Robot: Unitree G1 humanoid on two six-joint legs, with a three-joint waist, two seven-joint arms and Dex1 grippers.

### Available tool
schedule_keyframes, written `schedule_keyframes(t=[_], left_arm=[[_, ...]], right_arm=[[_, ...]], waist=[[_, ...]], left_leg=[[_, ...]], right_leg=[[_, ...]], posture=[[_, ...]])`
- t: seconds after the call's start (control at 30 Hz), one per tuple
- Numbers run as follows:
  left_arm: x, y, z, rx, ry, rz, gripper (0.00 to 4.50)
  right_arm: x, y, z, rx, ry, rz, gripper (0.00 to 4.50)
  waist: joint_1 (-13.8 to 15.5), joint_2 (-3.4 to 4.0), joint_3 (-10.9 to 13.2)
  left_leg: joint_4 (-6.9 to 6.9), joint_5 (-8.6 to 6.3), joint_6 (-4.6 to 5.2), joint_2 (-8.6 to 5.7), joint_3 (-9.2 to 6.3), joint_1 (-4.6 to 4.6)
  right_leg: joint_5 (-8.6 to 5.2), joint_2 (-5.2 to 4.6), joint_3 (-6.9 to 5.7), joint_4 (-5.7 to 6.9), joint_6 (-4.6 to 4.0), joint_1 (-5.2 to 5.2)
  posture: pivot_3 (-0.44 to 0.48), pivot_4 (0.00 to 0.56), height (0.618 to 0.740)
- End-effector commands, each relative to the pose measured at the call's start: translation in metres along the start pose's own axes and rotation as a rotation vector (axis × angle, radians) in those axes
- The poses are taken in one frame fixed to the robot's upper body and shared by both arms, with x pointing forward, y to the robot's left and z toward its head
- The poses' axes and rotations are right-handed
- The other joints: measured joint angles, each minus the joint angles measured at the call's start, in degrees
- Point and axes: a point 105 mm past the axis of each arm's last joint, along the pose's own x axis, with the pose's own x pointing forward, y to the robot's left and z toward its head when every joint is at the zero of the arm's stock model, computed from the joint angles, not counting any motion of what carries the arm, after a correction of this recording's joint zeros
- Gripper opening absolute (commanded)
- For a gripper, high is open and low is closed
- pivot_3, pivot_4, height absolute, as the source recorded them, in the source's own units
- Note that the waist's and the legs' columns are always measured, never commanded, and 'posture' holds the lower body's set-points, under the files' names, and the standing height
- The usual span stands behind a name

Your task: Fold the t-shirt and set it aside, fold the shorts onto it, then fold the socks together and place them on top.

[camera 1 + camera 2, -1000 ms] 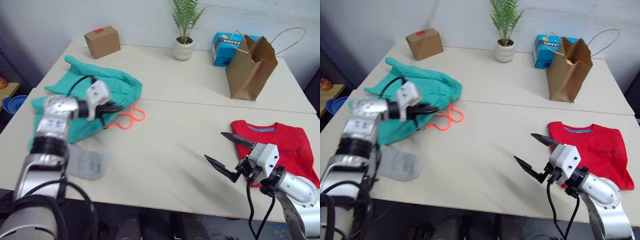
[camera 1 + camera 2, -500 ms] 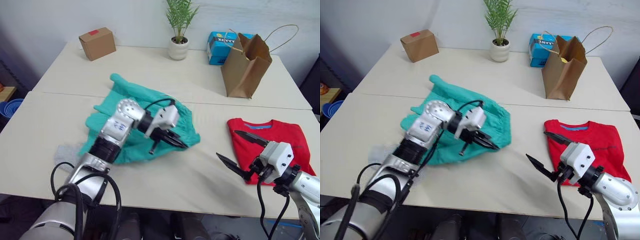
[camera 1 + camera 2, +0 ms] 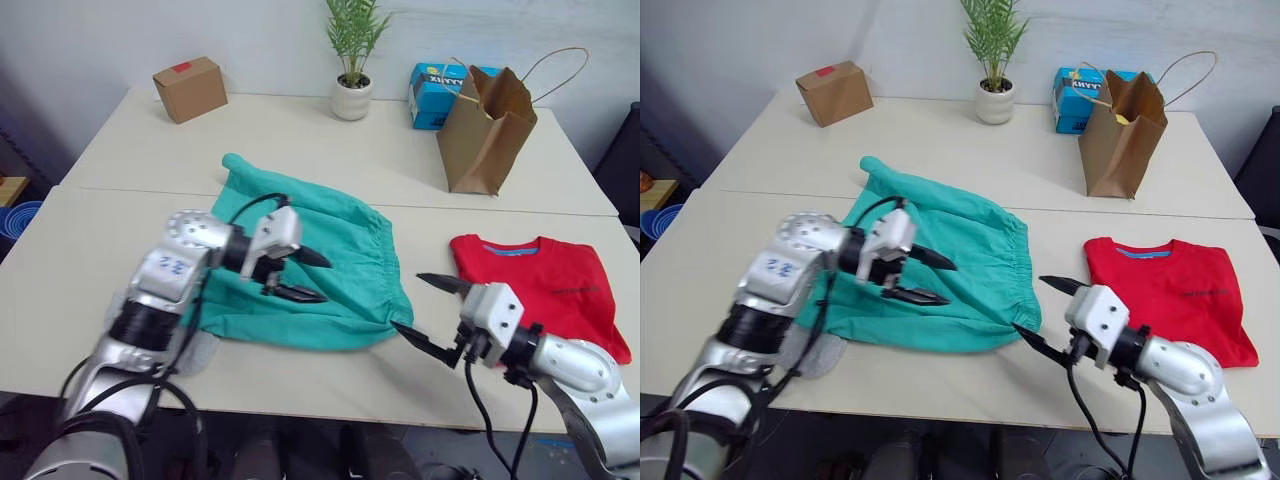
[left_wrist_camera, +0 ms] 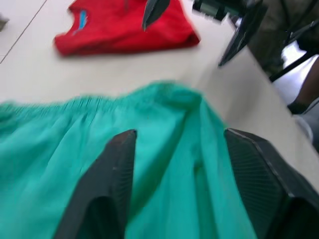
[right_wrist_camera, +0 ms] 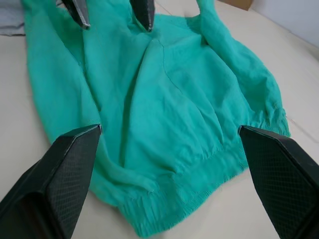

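Pale tabletop (image 3: 330,150) runs back to a cardboard box (image 3: 189,88), a potted plant (image 3: 351,55) and a paper bag (image 3: 484,128). At its middle lie the shorts (image 3: 340,270), spread flat — the left gripper (image 3: 303,276) hovers over them, jaws apart. The right gripper (image 3: 428,310), jaws wide, sits at their waistband corner. Folded at the right lies the t-shirt (image 3: 545,290); a grey sock (image 3: 810,352) peeks from under the shorts' left edge.

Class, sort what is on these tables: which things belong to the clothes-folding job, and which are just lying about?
Job: t-shirt, shorts, sock.

Lying about: cardboard box, potted plant, blue box, paper bag.
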Motion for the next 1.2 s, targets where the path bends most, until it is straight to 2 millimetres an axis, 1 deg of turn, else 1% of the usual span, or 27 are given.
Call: schedule_keyframes(t=[0.03, 0.07, 0.13, 0.2, 0.3, 0.37, 0.47, 0.53, 0.57, 0.6, 0.63, 0.67, 0.73, 0.8, 0.83, 0.93, 0.97, 1.0, 1.03, 1.07, 1.1, 1.13, 1.17, 1.2], left_arm=[[-0.03, -0.007, 0.002, 0.034, -0.007, 0.066, 4.36], [-0.04, -0.011, -0.008, 0.04, 0.036, 0.088, 4.45], [-0.059, -0.027, -0.034, 0.032, 0.154, 0.106, 4.45], [-0.068, -0.042, -0.049, 0.017, 0.223, 0.101, 4.45], [-0.068, -0.055, -0.058, -0.033, 0.254, 0.134, 4.45], [-0.064, -0.053, -0.067, -0.044, 0.281, 0.187, 4.45], [-0.051, -0.049, -0.081, -0.029, 0.329, 0.238, 4.45], [-0.045, -0.048, -0.09, -0.037, 0.376, 0.247, 4.5], [-0.044, -0.049, -0.095, -0.037, 0.406, 0.242, 4.19], [-0.044, -0.05, -0.097, -0.038, 0.427, 0.225, 4.1], [-0.046, -0.048, -0.099, -0.031, 0.444, 0.224, 3.84], [-0.047, -0.046, -0.099, -0.026, 0.453, 0.225, 3.67], [-0.047, -0.042, -0.094, -0.023, 0.427, 0.217, 3.02], [-0.044, -0.046, -0.084, 0.018, 0.388, 0.146, 2.43], [-0.045, -0.045, -0.081, 0.023, 0.383, 0.142, 2.2], [-0.05, -0.039, -0.072, 0.023, 0.357, 0.14, 1.22], [-0.052, -0.036, -0.067, 0.014, 0.33, 0.14, 0.95], [-0.053, -0.034, -0.063, 0.008, 0.311, 0.141, 0.57], [-0.054, -0.03, -0.05, 0.008, 0.238, 0.135, 0.35], [-0.055, -0.022, -0.023, -0.008, 0.074, 0.149, 0.04], [-0.056, -0.018, -0.003, -0.017, -0.042, 0.146, 0.04], [-0.057, -0.018, 0.013, -0.018, -0.108, 0.122, 0.04], [-0.058, -0.019, 0.021, -0.022, -0.134, 0.106, 0.04], [-0.058, -0.025, 0.022, -0.02, -0.109, 0.066, 0.04]], right_arm=[[0.007, 0.015, 0.001, -0.083, 0.048, 0.132, 4.5], [0.008, 0.02, -0.001, -0.075, 0.065, 0.169, 4.5], [0.009, 0.028, -0.012, -0.085, 0.136, 0.255, 4.5], [0.007, 0.028, -0.019, -0.124, 0.189, 0.283, 4.5], [0.005, 0.016, -0.027, -0.154, 0.228, 0.251, 4.5], [0.004, 0.011, -0.035, -0.178, 0.254, 0.245, 4.5], [0.007, 0.01, -0.048, -0.193, 0.274, 0.262, 4.5], [0.007, 0.008, -0.057, -0.195, 0.298, 0.275, 4.11], [0.007, 0.007, -0.06, -0.203, 0.308, 0.286, 3.81], [0.006, 0.005, -0.062, -0.211, 0.315, 0.293, 3.58], [0.006, 0.001, -0.062, -0.225, 0.315, 0.295, 3.2], [0.006, -0.002, -0.062, -0.234, 0.313, 0.295, 3.0], [0.008, -0.008, -0.057, -0.236, 0.278, 0.272, 2.28], [0.01, -0.012, -0.051, -0.249, 0.242, 0.266, 1.62], [0.01, -0.013, -0.05, -0.244, 0.232, 0.262, 1.34], [0.009, -0.018, -0.046, -0.229, 0.216, 0.258, 0.25], [0.008, -0.019, -0.045, -0.214, 0.21, 0.258, 0.01], [0.008, -0.02, -0.044, -0.202, 0.206, 0.259, 0.0], [0.005, -0.023, -0.039, -0.188, 0.202, 0.257, 0.0], [-0.001, -0.027, -0.029, -0.158, 0.169, 0.265, 0.0], [-0.004, -0.03, -0.022, -0.139, 0.144, 0.274, 0.0], [-0.012, -0.029, -0.009, -0.089, 0.08, 0.306, 0.0], [-0.017, -0.027, 0.0, -0.057, 0.035, 0.333, 0.0], [-0.026, -0.03, 0.002, -0.03, 0.048, 0.337, 0.0]], waist=[[0.1, 0.0, 0.0], [0.1, -0.01, 0.0], [-0.1, 0.01, 0.0], [-0.4, 0.04, 0.0], [0.0, 0.02, 0.1], [0.4, 0.02, 0.1], [0.4, 0.02, 0.0], [0.1, 0.02, 0.1], [0.0, 0.02, 0.1], [0.0, 0.04, 0.0], [-0.1, 0.07, 0.0], [-0.1, 0.12, 0.0], [0.0, 0.14, 0.0], [0.0, 0.15, 0.0], [0.0, 0.16, 0.0], [0.0, 0.17, 0.0], [0.0, 0.17, 0.0], [0.0, 0.17, 0.0], [0.0, 0.17, 0.0], [0.0, 0.17, 0.0], [0.1, 0.24, 0.1], [0.3, 0.26, 0.1], [0.3, 0.26, 0.1], [0.2, 0.27, 0.1]], left_leg=[[0.01, -0.01, 0.02, -0.01, -0.03, -0.04], [0.01, -0.02, 0.04, -0.02, -0.07, -0.07], [-0.01, -0.04, 0.07, -0.01, -0.1, -0.1], [-0.12, -0.05, 0.09, -0.02, -0.08, -0.08], [-0.16, -0.07, 0.13, -0.03, -0.1, -0.08], [-0.14, -0.09, 0.18, -0.13, -0.24, -0.11], [-0.13, -0.24, 0.47, -0.2, -0.31, -0.11], [-0.15, -0.24, 0.47, -0.2, -0.3, -0.11], [-0.15, -0.22, 0.42, -0.19, -0.29, -0.13], [-0.15, -0.15, 0.32, -0.17, -0.29, -0.13], [-0.16, -0.15, 0.32, -0.15, -0.29, -0.1], [-0.16, -0.15, 0.32, -0.16, -0.28, -0.08], [-0.14, -0.13, 0.37, -0.17, -0.27, -0.03], [-0.14, -0.13, 0.4, -0.16, -0.29, -0.03], [-0.14, -0.12, 0.39, -0.16, -0.3, -0.03], [-0.14, -0.02, 0.21, -0.16, -0.3, -0.1], [-0.14, -0.02, 0.21, -0.15, -0.3, -0.11], [-0.14, -0.02, 0.21, -0.15, -0.3, -0.11], [-0.14, -0.02, 0.21, -0.15, -0.3, -0.12], [-0.14, -0.02, 0.21, -0.14, -0.3, -0.12], [-0.13, -0.02, 0.21, -0.14, -0.31, -0.15], [-0.06, -0.02, 0.21, -0.14, -0.35, -0.22], [0.1, -0.03, 0.23, -0.14, -0.51, -0.36], [0.17, -0.04, 0.23, -0.12, -0.61, -0.43]], right_leg=[[0.0, -0.03, -0.04, -0.02, 0.0, 0.0], [0.0, -0.05, -0.09, -0.09, 0.0, 0.0], [0.0, -0.06, -0.11, -0.16, 0.0, 0.0], [0.0, -0.1, -0.1, -0.22, 0.0, 0.0], [0.0, -0.14, -0.13, -0.25, -0.01, 0.01], [0.0, -0.27, -0.3, -0.25, -0.01, 0.07], [0.0, -0.32, -0.39, -0.28, 0.0, 0.15], [0.0, -0.31, -0.4, -0.28, 0.0, 0.13], [0.0, -0.29, -0.4, -0.27, 0.0, 0.11], [0.0, -0.26, -0.4, -0.26, 0.0, 0.11], [0.0, -0.25, -0.4, -0.26, 0.0, 0.12], [0.0, -0.25, -0.38, -0.25, 0.0, 0.13], [0.0, -0.26, -0.38, -0.19, 0.0, 0.16], [0.01, -0.26, -0.4, -0.13, -0.01, 0.15], [0.01, -0.26, -0.41, -0.11, -0.01, 0.14], [0.01, -0.25, -0.44, -0.14, -0.01, 0.1], [0.0, -0.25, -0.44, -0.17, -0.01, 0.1], [0.0, -0.25, -0.44, -0.18, -0.01, 0.1], [0.0, -0.25, -0.45, -0.19, -0.01, 0.1], [0.0, -0.25, -0.46, -0.2, -0.01, 0.1], [0.0, -0.25, -0.47, -0.2, -0.01, 0.1], [0.0, -0.25, -0.51, -0.17, -0.01, 0.09], [0.0, -0.27, -0.65, -0.17, 0.0, 0.07], [0.01, -0.26, -0.71, -0.19, 0.0, 0.08]], posture=[[0.0, 0.15, 0.74], [0.0, 0.15, 0.74], [0.0, 0.15, 0.74], [0.0, 0.15, 0.74], [0.0, 0.15, 0.74], [0.0, 0.15, 0.74], [0.0, 0.15, 0.74], [0.0, 0.15, 0.74], [0.0, 0.15, 0.74], [0.0, 0.15, 0.74], [0.0, 0.15, 0.74], [0.0, 0.15, 0.74], [0.0, 0.15, 0.74], [0.0, 0.15, 0.74], [0.0, 0.15, 0.74], [0.0, 0.15, 0.74], [0.0, 0.15, 0.74], [0.0, 0.15, 0.74], [0.0, 0.15, 0.74], [0.0, 0.15, 0.74], [0.0, 0.15, 0.74], [0.0, 0.15, 0.74], [0.0, 0.15, 0.74], [0.0, 0.15, 0.74]])
